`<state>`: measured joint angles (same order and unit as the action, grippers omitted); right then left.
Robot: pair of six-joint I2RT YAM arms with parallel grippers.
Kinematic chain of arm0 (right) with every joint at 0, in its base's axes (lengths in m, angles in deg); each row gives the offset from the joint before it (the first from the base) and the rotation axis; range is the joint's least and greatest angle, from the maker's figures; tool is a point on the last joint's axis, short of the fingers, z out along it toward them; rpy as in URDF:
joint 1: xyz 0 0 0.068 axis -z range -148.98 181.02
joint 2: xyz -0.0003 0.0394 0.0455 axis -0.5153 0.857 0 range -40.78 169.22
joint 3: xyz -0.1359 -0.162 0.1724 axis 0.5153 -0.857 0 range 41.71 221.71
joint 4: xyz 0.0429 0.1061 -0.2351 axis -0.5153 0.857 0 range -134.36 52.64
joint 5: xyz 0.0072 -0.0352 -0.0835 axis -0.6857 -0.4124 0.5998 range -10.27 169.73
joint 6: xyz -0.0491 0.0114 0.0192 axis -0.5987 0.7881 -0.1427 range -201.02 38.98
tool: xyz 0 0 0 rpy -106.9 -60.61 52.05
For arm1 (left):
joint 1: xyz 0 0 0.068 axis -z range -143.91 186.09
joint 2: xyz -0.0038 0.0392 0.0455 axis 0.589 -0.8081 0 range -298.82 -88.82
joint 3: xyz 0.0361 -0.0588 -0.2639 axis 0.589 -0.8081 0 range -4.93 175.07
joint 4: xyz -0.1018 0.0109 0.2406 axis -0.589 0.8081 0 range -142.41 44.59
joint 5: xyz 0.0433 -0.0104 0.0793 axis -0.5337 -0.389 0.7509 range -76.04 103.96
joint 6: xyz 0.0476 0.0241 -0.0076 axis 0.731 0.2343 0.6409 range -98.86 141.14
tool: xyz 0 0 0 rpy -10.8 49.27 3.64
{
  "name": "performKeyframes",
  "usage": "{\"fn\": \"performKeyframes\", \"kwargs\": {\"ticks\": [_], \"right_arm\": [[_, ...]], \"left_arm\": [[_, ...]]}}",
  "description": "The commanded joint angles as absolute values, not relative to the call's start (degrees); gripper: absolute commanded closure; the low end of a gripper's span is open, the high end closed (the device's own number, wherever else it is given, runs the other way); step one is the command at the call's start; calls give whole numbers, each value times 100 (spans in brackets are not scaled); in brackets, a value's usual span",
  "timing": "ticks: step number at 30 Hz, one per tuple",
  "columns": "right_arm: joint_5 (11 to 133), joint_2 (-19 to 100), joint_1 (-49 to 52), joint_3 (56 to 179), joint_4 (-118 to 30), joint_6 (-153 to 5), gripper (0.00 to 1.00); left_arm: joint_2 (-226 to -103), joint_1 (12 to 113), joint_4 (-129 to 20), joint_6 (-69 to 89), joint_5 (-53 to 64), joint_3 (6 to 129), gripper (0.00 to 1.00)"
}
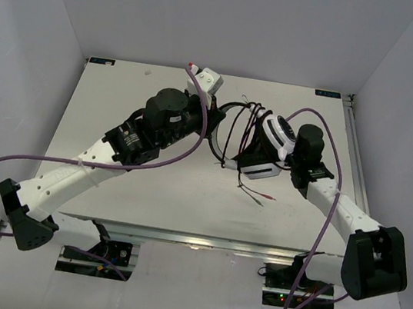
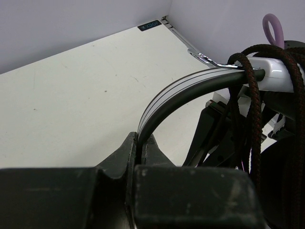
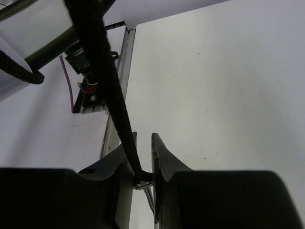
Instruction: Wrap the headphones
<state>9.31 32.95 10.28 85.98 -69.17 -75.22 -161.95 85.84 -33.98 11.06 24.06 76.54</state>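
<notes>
**A:** Where are the headphones (image 1: 274,132) now?

**B:** Off the table (image 2: 71,95), hung between the two grippers. The left gripper (image 2: 141,140) has its fingers closed flat on the headband (image 2: 190,90), which arches up and away from the fingertips. The cable (image 3: 114,95) drops down between the fingers of the right gripper (image 3: 144,138).

**A:** Is the right one pinching it?

**B:** I cannot tell. The fingers stand a little apart, and the cord lies against one of them with a sliver of daylight beside it.

**A:** How will it handle?

**B:** Light, I'd judge. The headband looks springy but stiff enough to serve as a handle, so a grip on its flat middle seems right. The cable is the awkward part. It is thin, limp and braided, so it should run through loose fingers and go slack if tension drops. I'd hold it close to the fingertips, short of the loose end.

**A:** And its looks?

**B:** A dark band with pale stripes and a white ringed earcup (image 1: 279,126). Several turns of black cord are already looped round the band beyond the left fingers. A thin tail trails below.
</notes>
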Motion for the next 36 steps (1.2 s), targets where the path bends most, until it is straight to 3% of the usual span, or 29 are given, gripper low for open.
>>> {"fn": "performKeyframes", "kwargs": {"ticks": [1,20,36], "right_arm": [[938,3017,975,8408,-6490,-7868,92],[1197,2602,975,8662,-5096,-8928,92],[379,2665,972,8502,-6093,-7981,59]], "left_arm": [[-15618,8487,-5040,585,3511,7900,100],[-15386,8425,-5636,226,4339,7129,100],[-15327,8355,-6038,-126,4079,6892,100]]}}
